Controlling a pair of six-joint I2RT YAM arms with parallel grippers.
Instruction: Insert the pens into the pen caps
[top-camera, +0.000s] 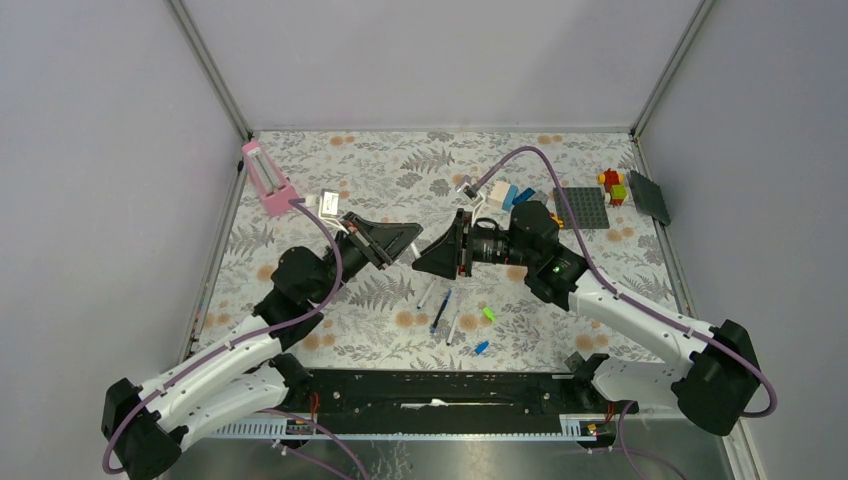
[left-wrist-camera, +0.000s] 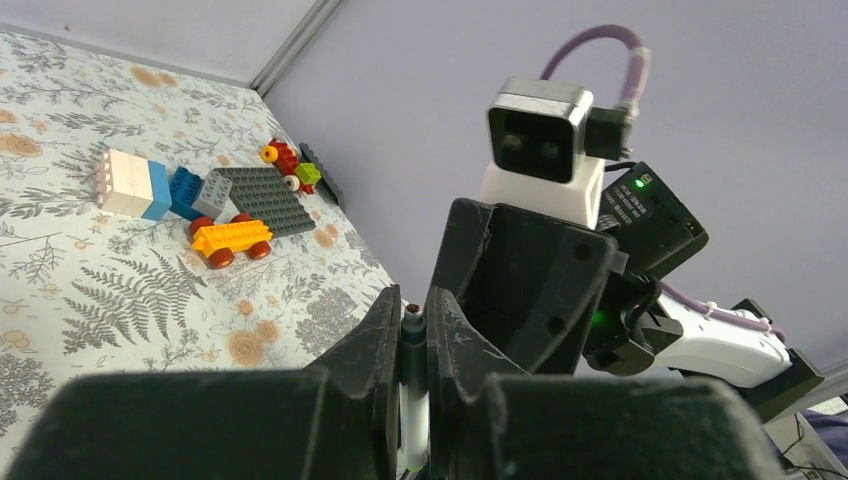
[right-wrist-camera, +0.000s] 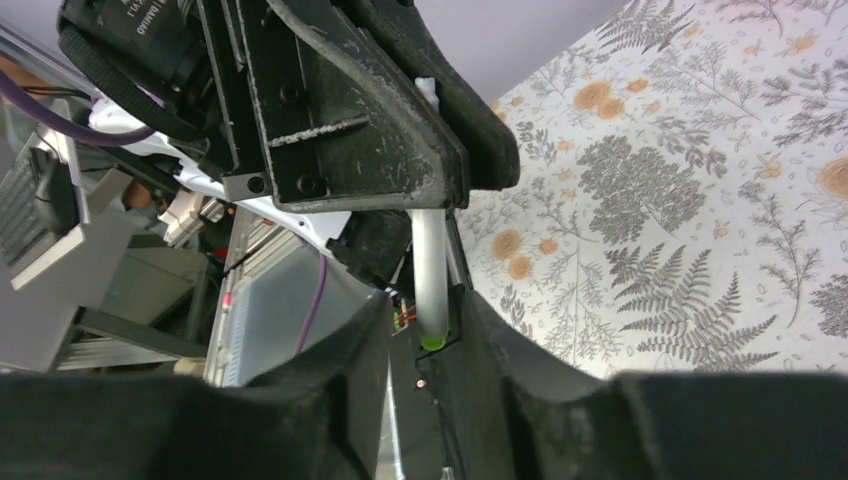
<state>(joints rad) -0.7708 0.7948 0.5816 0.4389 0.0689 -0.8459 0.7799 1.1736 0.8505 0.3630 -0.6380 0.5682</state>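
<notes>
1. White pen (right-wrist-camera: 430, 262) is hanging in the air above the middle of the worktop (top-camera: 400, 170), bridging the two claws, with a green bit showing at its lower end.
2. Left claw (left-wrist-camera: 414, 306) is clamping tight on the barrel, and a dark tip is poking out between its fingers.
3. Right claw (right-wrist-camera: 423, 318) is standing narrowly parted around the green end. The pen is leaning on one finger with a gap on the other side, so this claw is pinching nothing that shows. Whether a cap is sitting there is hidden.
4. By my judgement a change of grip is under way. Doing it well is calling for the right claw to grip the pen before the left lets go, with both claws lined up and no sideways force.
5. Three more pens (top-camera: 441, 310), a green cap (top-camera: 488, 313) and a light blue cap (top-camera: 481, 347) are lying toward the worktop's near edge, waiting.
</notes>
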